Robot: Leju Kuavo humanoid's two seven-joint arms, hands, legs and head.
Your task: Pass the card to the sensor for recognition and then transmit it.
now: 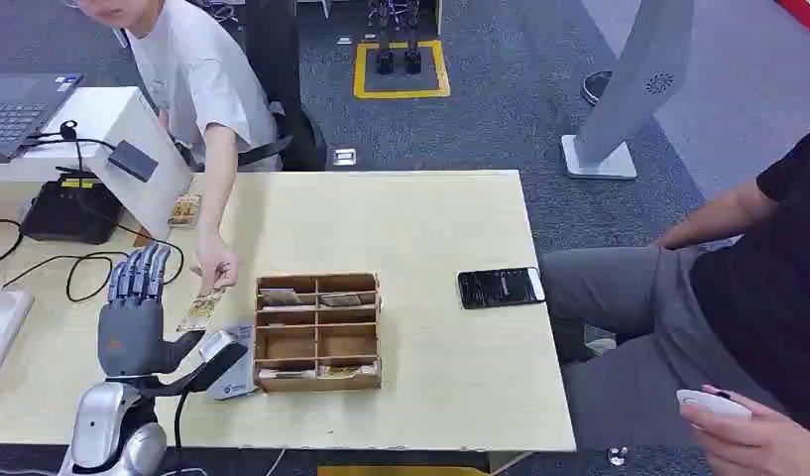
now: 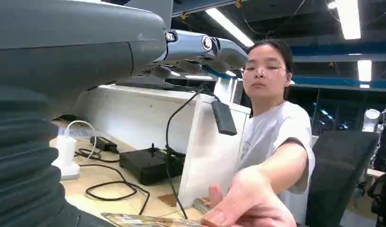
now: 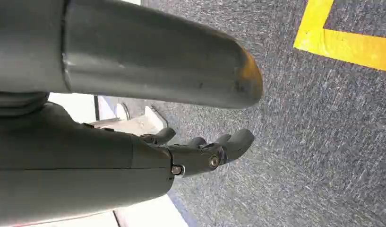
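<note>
Left hand [image 1: 133, 317] raised near the bench's [image 1: 450, 397] left edge, fingers apart, holding nothing. Card [image 1: 201, 308] just beside it, pinched by a person's hand [image 1: 216, 266]. Likely handed over; right hand [image 3: 200, 153] hanging open, empty.

Silver arm, grey hand [image 1: 133, 322] — darker fingers — ribbed cover.

bare desk [image 1: 430, 228] lies open at twelve o'clock of the wooden organizer [image 1: 318, 330]. at nine o'clock of the organizer, a person's hand [image 1: 216, 266] holding a card [image 1: 200, 308] sits just beside the raised left hand [image 1: 135, 315]; black cables [image 1: 78, 268] crowd further out.
</note>
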